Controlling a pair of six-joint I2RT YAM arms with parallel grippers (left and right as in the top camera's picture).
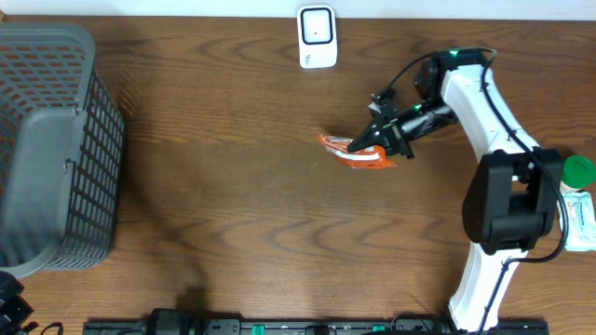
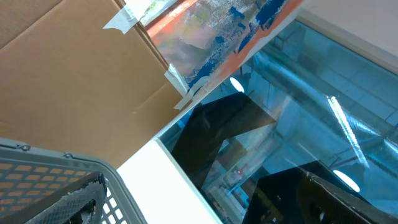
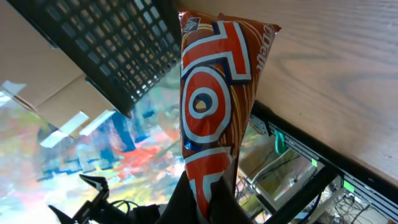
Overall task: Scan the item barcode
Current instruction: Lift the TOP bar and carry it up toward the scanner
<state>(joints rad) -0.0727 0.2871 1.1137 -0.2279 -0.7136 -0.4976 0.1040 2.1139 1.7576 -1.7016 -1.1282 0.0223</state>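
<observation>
One orange packet (image 1: 370,160), perhaps snacks, in closed right fingers (image 1: 365,141) over wood-grain table (image 1: 233,205).

The overhead view is bright and evenly lit from above — the table (image 1: 233,233) shows only soft shadows, one beside the basket (image 1: 56,140), a dimmer patch along the lower edge. The white scanner (image 1: 317,37) is nearly washed out. The left wrist view is tinted blue, with glaring streaks of reflected lamps. In the right wrist view the snack bag (image 3: 211,106) is sharp — the colourful background at left is smeared, out of focus.
</observation>
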